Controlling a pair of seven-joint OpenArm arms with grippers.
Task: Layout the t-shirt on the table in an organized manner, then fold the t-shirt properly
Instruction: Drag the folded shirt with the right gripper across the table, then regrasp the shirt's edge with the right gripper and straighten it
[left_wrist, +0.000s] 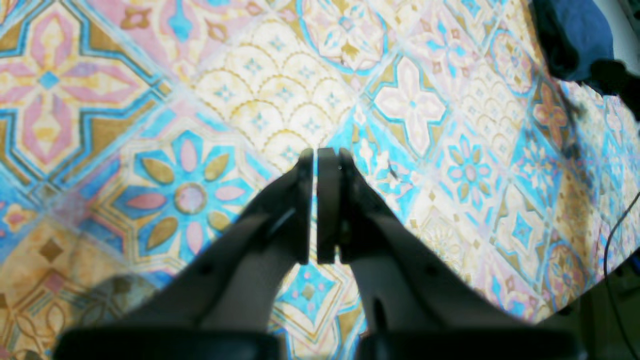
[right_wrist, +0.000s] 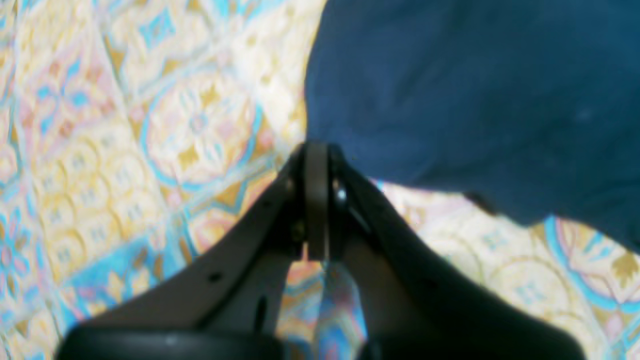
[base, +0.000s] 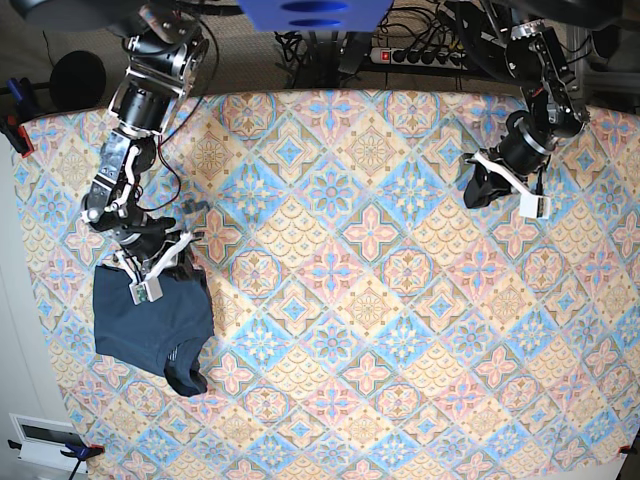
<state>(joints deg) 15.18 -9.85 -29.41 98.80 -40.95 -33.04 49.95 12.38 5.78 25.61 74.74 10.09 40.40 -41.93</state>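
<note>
The dark navy t-shirt (base: 150, 320) lies as a compact bundle near the left edge of the patterned table (base: 350, 300). My right gripper (base: 165, 270) is shut at the shirt's upper edge. In the right wrist view its tips (right_wrist: 316, 147) meet the edge of the t-shirt (right_wrist: 475, 100), and no cloth shows between the jaws. My left gripper (base: 474, 193) is shut and empty, far off at the back right of the table. In the left wrist view it (left_wrist: 316, 152) hangs above bare table (left_wrist: 250, 100), with the t-shirt (left_wrist: 580, 35) far away.
A power strip with cables (base: 420, 55) lies by the table's front left edge. A black cable (left_wrist: 615, 235) hangs past the table's edge in the left wrist view. A red clamp (base: 20, 135) holds the cloth at the left corner.
</note>
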